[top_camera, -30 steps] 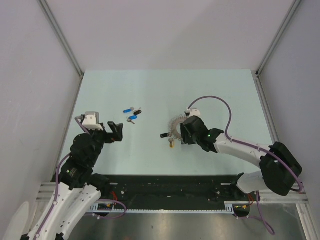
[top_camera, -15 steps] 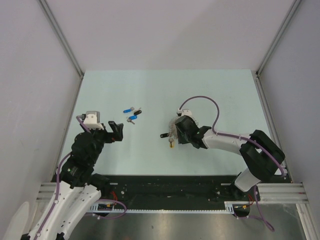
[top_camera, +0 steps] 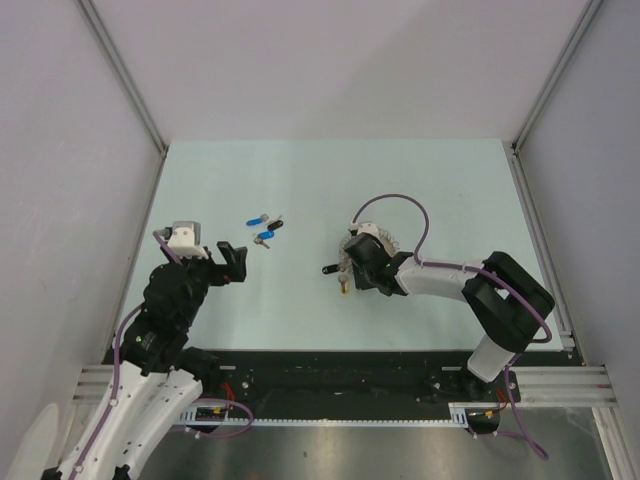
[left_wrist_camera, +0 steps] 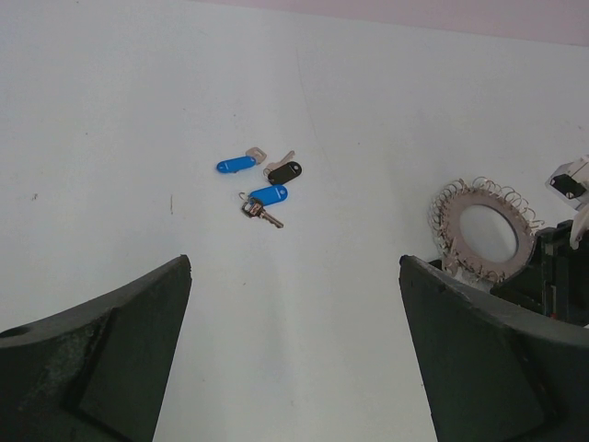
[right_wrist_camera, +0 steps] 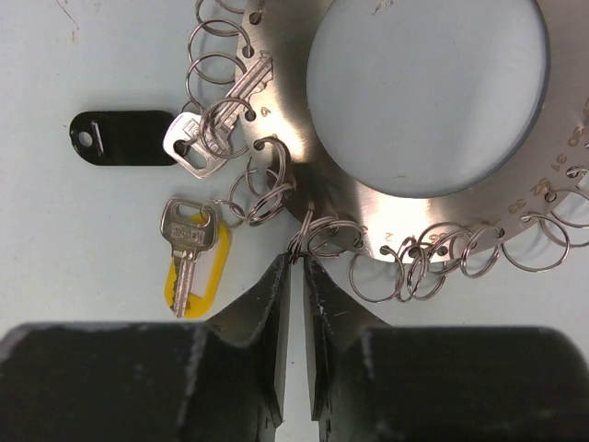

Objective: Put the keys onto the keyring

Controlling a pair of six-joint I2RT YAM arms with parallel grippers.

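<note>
The keyring (right_wrist_camera: pixel 433 212) is a flat silver ring fringed with wire loops; it also shows in the left wrist view (left_wrist_camera: pixel 485 232). My right gripper (right_wrist_camera: pixel 296 262) is nearly shut, and its tips stand slightly apart at the wire loops on the ring's near edge. In the top view this gripper (top_camera: pixel 353 266) covers most of the ring. A black-headed key (right_wrist_camera: pixel 124 138) and a yellow-headed key (right_wrist_camera: pixel 193 258) hang on loops at the ring's left. Three loose keys lie left of the ring: blue (left_wrist_camera: pixel 236 165), black (left_wrist_camera: pixel 284 172), blue (left_wrist_camera: pixel 268 194). My left gripper (top_camera: pixel 233 262) is open and empty, short of them.
The pale table (top_camera: pixel 450 190) is walled by grey panels on the left, right and back. The right arm's purple cable (top_camera: pixel 400 215) loops over the table just behind the ring. A black rail (top_camera: pixel 330 370) runs along the near edge.
My right gripper has shifted a little left over the ring and its arm has folded in closer. The left arm and the loose keys have not moved.
</note>
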